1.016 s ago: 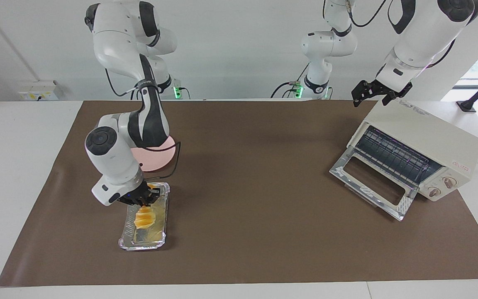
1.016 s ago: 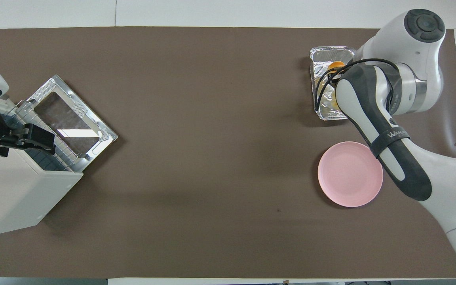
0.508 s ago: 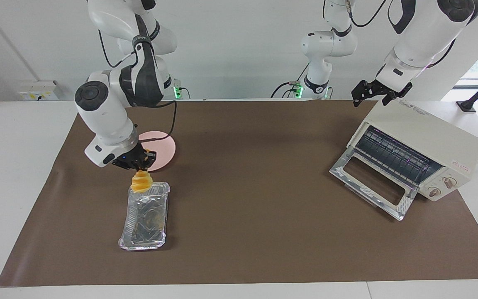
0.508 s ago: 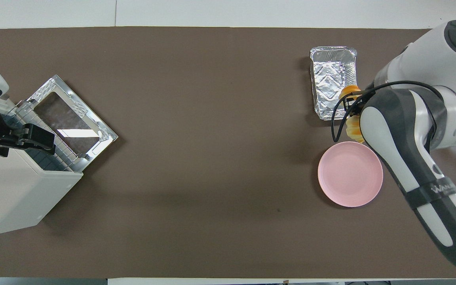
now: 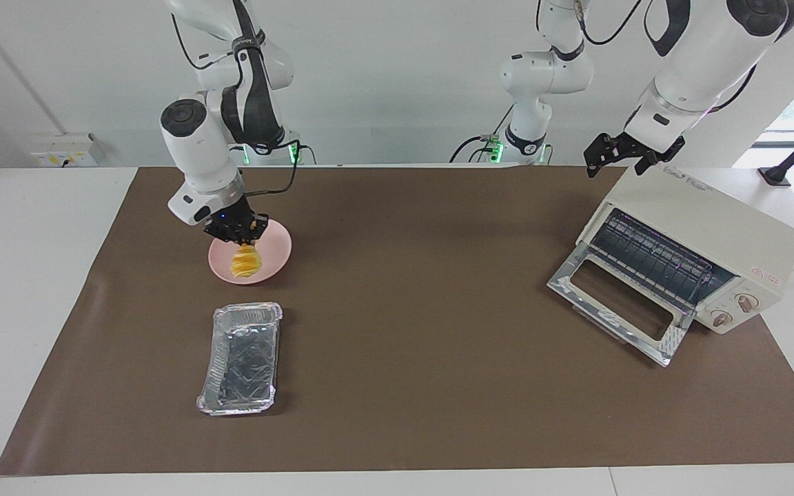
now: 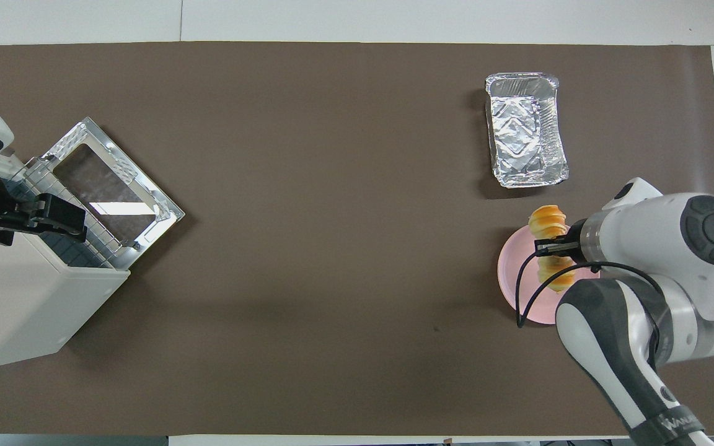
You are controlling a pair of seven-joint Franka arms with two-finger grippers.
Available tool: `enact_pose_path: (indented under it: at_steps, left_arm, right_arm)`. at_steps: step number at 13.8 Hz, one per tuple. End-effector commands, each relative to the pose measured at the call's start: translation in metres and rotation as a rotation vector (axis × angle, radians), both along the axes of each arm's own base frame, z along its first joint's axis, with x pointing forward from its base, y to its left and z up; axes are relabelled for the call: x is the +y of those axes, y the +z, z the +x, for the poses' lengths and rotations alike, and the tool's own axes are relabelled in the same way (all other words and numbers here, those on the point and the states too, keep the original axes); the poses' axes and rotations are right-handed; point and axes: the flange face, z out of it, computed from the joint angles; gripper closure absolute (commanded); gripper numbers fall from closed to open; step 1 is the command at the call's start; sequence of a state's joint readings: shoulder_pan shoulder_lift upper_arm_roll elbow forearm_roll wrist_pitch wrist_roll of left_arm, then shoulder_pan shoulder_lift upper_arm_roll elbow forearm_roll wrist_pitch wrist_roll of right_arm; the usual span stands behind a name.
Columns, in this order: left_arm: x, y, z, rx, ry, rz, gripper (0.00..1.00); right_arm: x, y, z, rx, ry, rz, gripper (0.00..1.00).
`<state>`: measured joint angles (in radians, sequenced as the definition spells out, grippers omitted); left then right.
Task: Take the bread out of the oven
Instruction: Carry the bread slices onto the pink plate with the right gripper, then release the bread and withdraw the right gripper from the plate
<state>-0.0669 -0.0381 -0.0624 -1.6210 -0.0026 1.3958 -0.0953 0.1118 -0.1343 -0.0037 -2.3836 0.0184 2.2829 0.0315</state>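
Note:
My right gripper [image 5: 244, 238] is shut on the bread [image 5: 246, 264], a golden-orange ridged loaf that hangs level over the pink plate [image 5: 277, 249]. I cannot tell whether its underside touches the plate. In the overhead view the gripper [image 6: 553, 248] crosses the middle of the bread [image 6: 548, 221] above the plate [image 6: 509, 279]. The cream-white oven [image 5: 721, 224] stands at the left arm's end of the table, its glass door [image 5: 617, 303] dropped open and its wire rack bare. My left gripper [image 5: 621, 157] waits open over the oven's top; it also shows in the overhead view [image 6: 44, 214].
An empty silver foil tray [image 5: 242, 358] lies farther from the robots than the plate; it also shows in the overhead view [image 6: 525, 130]. A brown mat [image 5: 424, 289] covers the table. A third robot arm [image 5: 542, 76] stands past the table's edge between my two arms.
My right gripper lifted the bread out of the foil tray, carried it toward the robots and now holds it over the pink plate. The left arm has not moved.

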Motion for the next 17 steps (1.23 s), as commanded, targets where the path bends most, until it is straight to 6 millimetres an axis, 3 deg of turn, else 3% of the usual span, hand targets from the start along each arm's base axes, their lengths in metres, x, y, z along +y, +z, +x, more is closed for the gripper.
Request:
enact_pose_path:
  at_steps: [1,5,9,10,11,12,15,17]
  left_arm:
    - [0.002,0.002,-0.005,-0.011,-0.002,-0.019,0.0]
    - [0.002,0.002,-0.005,-0.011,-0.002,-0.019,0.0]
    - [0.002,0.002,-0.005,-0.011,-0.002,-0.019,0.0]
    - [0.003,0.002,-0.005,-0.011,-0.001,-0.019,0.0]
    - [0.002,0.002,-0.005,-0.011,-0.002,-0.019,0.0]
    - [0.003,0.002,-0.005,-0.011,-0.001,-0.019,0.0]
    - [0.003,0.003,-0.006,-0.013,-0.002,-0.02,0.0]
    - [0.002,0.002,-0.005,-0.011,-0.002,-0.019,0.0]
  right_arm:
    - [0.005,-0.017,-0.028,-0.042,0.002,0.006,1.0]
    - [0.011,-0.061,-0.044,-0.099,0.009,0.011,1.0]
    - [0.01,-0.067,-0.046,-0.101,0.016,0.01,1.0]
    - [0.01,-0.067,-0.046,-0.101,0.016,0.01,0.93]
    - [0.01,-0.067,-0.046,-0.098,0.018,0.01,0.27]
    - [0.009,-0.067,-0.045,-0.095,0.016,0.009,0.0]
    - [0.009,-0.063,-0.042,-0.092,0.036,0.008,0.0]
    - [0.009,-0.045,-0.03,-0.034,0.035,0.003,0.0]
